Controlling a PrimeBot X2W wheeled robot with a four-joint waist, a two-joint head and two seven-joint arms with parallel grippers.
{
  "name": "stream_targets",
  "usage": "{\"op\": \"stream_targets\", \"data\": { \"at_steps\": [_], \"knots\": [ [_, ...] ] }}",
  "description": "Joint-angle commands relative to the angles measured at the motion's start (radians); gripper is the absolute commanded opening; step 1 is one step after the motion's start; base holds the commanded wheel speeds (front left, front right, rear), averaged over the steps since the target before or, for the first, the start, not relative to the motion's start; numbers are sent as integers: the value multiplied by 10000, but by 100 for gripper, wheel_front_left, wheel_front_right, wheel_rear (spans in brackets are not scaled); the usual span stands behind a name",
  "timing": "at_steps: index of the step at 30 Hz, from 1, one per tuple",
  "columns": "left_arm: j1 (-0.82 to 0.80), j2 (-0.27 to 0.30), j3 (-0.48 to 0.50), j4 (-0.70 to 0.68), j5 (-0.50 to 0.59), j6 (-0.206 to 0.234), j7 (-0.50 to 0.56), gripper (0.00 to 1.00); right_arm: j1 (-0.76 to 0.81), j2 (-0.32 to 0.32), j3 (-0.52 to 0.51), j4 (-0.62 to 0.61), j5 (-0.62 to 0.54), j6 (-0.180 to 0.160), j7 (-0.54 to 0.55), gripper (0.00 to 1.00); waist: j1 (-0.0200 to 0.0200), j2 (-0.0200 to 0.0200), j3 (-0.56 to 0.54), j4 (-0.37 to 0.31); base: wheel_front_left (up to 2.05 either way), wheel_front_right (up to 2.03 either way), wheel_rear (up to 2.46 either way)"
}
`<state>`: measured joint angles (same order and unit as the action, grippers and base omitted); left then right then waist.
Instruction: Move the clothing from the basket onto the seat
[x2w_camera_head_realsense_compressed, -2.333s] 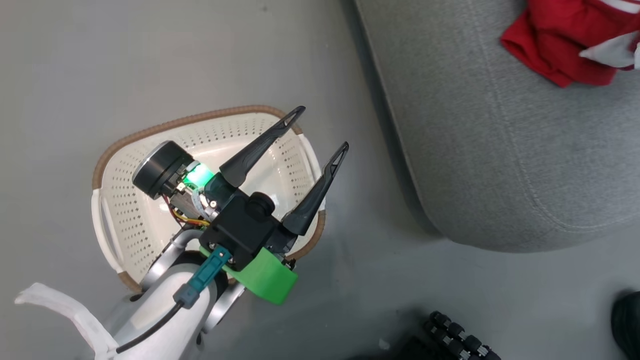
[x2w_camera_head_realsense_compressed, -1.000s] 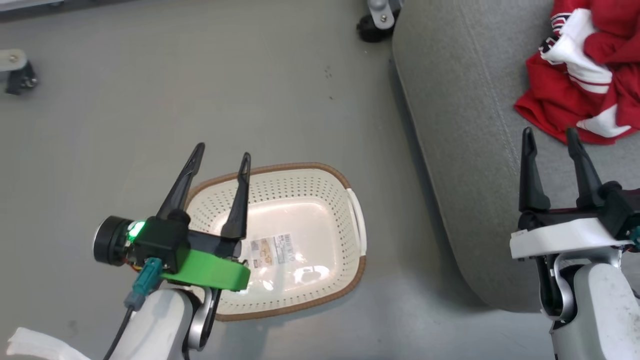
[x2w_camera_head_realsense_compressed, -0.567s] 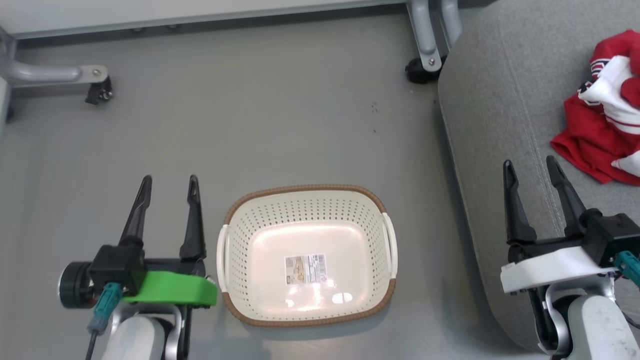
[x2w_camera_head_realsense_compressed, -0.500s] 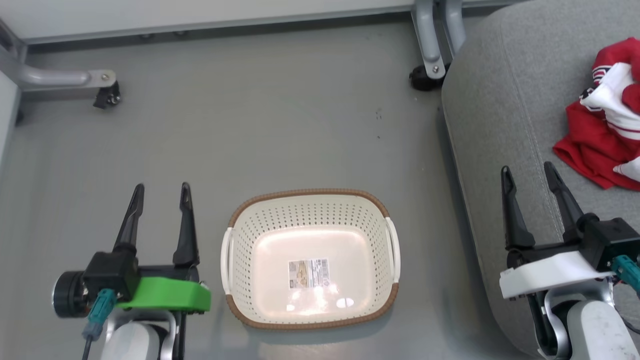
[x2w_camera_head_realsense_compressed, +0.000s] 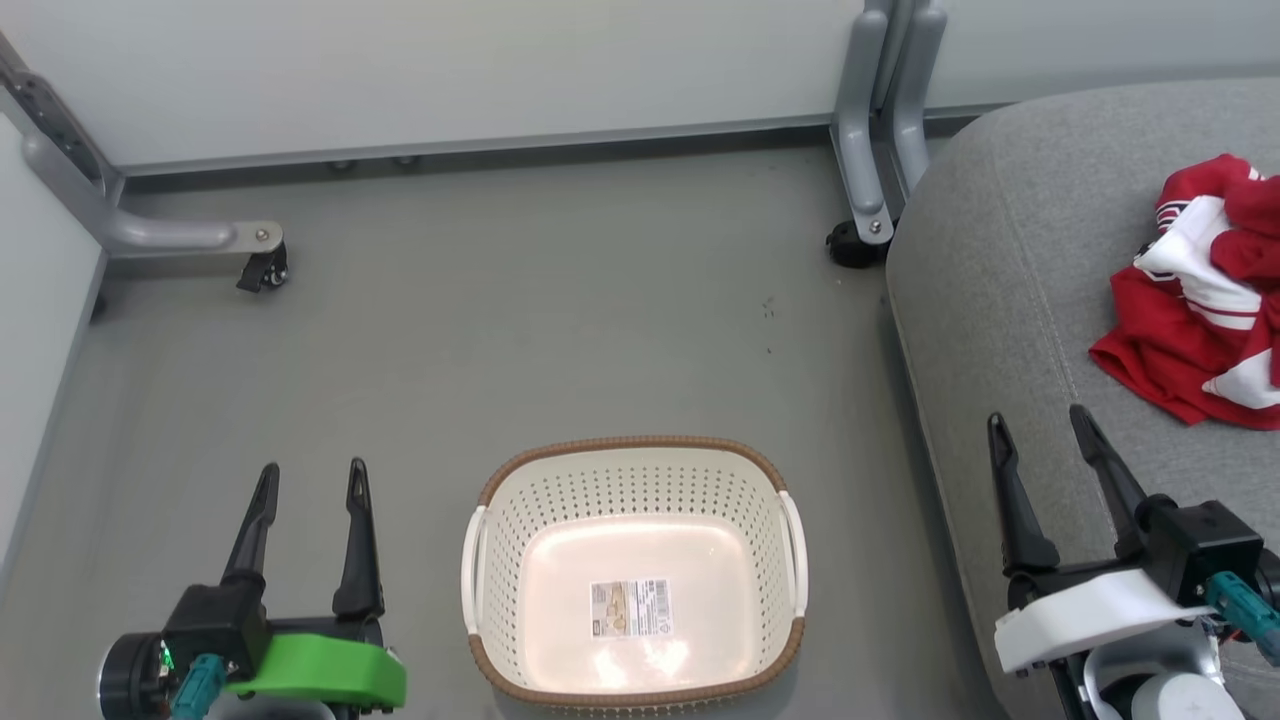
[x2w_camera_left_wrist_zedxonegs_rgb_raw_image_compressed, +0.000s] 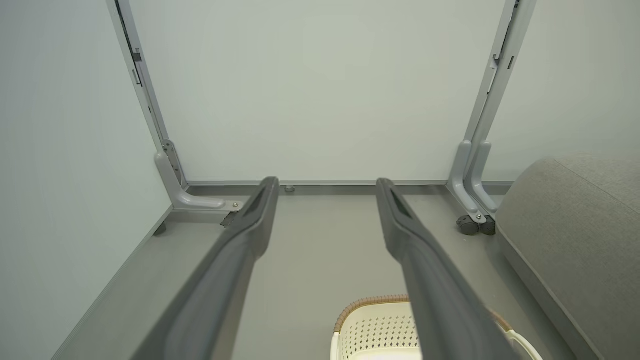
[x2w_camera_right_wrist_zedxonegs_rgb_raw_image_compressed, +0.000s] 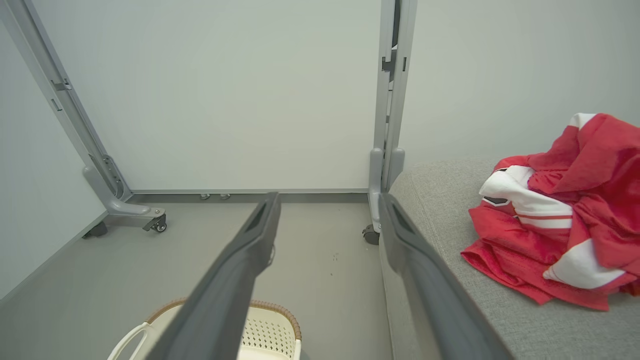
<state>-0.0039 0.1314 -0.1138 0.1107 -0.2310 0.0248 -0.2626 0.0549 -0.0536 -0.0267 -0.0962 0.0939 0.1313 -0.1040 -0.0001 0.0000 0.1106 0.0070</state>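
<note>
The red and white clothing (x2w_camera_head_realsense_compressed: 1200, 300) lies crumpled on the grey seat (x2w_camera_head_realsense_compressed: 1010, 280) at the right; in the right wrist view the clothing (x2w_camera_right_wrist_zedxonegs_rgb_raw_image_compressed: 560, 220) rests on the seat (x2w_camera_right_wrist_zedxonegs_rgb_raw_image_compressed: 525, 320). The cream basket (x2w_camera_head_realsense_compressed: 635, 480) with its brown rim stands on the floor, holding nothing but a label sticker (x2w_camera_head_realsense_compressed: 630, 607). My left gripper (x2w_camera_head_realsense_compressed: 312, 478) is open, left of the basket, with nothing in it. My right gripper (x2w_camera_head_realsense_compressed: 1040, 425) is open over the seat's left edge, short of the clothing. Both pairs of fingers (x2w_camera_left_wrist_zedxonegs_rgb_raw_image_compressed: 260, 210) (x2w_camera_right_wrist_zedxonegs_rgb_raw_image_compressed: 265, 215) stand spread.
Pale partition panels (x2w_camera_head_realsense_compressed: 450, 70) close off the back and left. Their grey legs with castors (x2w_camera_head_realsense_compressed: 262, 270) (x2w_camera_head_realsense_compressed: 855, 245) stand on the grey floor (x2w_camera_head_realsense_compressed: 500, 330), one right beside the seat's corner. The basket rim (x2w_camera_left_wrist_zedxonegs_rgb_raw_image_compressed: 370, 302) and basket (x2w_camera_right_wrist_zedxonegs_rgb_raw_image_compressed: 270, 320) show low in the wrist views.
The head camera has swung and tilted up, bringing the partitions into view. My left gripper has come off the basket to its left side. The right gripper came into view over the seat.
</note>
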Motion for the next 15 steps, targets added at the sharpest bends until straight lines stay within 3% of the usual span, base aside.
{"op": "stream_targets", "data": {
  "at_steps": [1, 15],
  "knots": [
    [217, -45, 74, 60, 104, -83, -31, 100, 204, -15, 14, -50, -22, -11, 47, 100, 1, 0, -208, -23, 0, 0, 0],
    [770, -279, 420, 556, 410, -623, -32, 100, 904, 14, 217, -108, 46, -11, 253, 100, 1, 0, -774, -112, 0, 0, 0]
  ]
}}
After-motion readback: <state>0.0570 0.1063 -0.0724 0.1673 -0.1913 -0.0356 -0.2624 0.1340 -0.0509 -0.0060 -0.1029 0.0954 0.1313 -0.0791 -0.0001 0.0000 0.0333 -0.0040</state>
